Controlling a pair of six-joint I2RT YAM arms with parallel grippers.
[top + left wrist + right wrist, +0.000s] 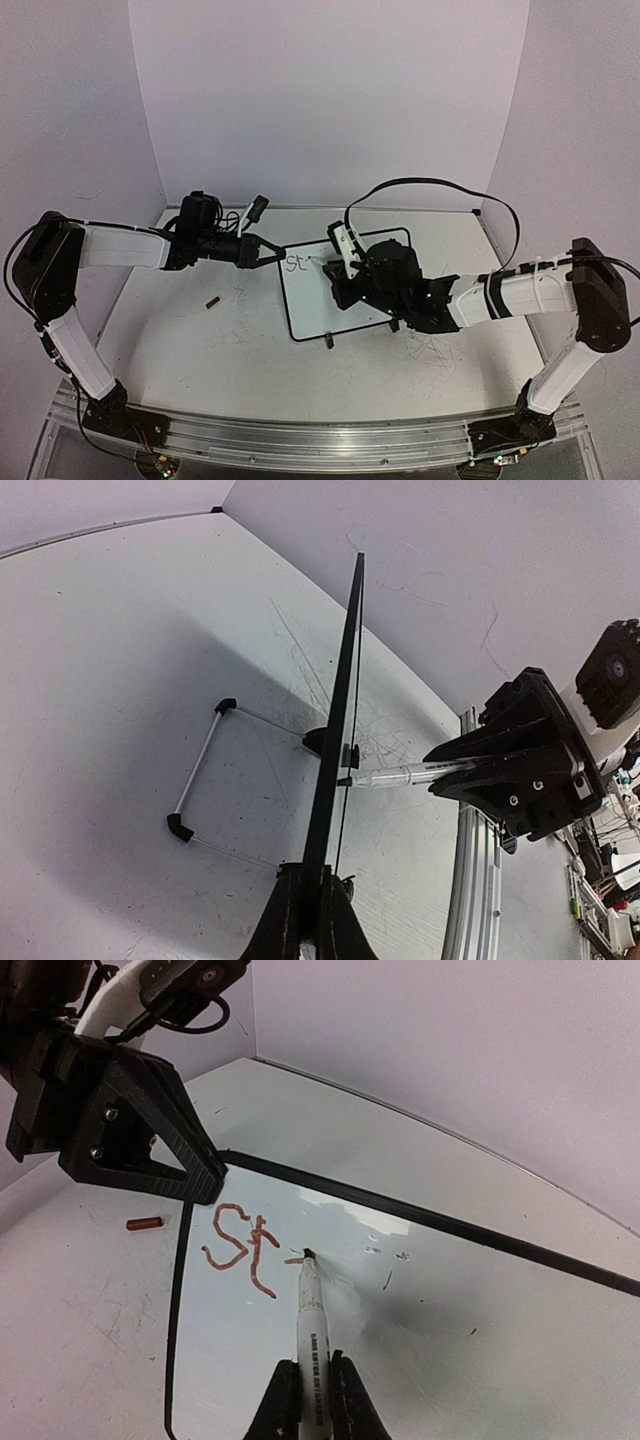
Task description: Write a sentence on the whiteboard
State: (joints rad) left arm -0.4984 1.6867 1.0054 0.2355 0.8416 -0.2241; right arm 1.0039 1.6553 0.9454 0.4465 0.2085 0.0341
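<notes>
The whiteboard is a glossy white panel in a thin black frame with rounded corners. It is propped on a thin wire stand with black end caps, over a matte, scuffed table. The left pincer, black with angular, wedge-shaped fingers, is pressed together on the board's frame at the corner nearest it. In its own wrist view the board runs edge-on straight out from between its fingers, so the writing face cannot be seen there. The right pincer pinches a slim white marker that points ahead of it, dark tip touching the board. The sentence so far reads "St", reddish-brown in the right wrist view, and lies just left of the tip. A small red cap lies on the table beyond the board's edge, below the left pincer's fingers. From above, the right arm covers much of the board, and the print on the marker is too small to read.
</notes>
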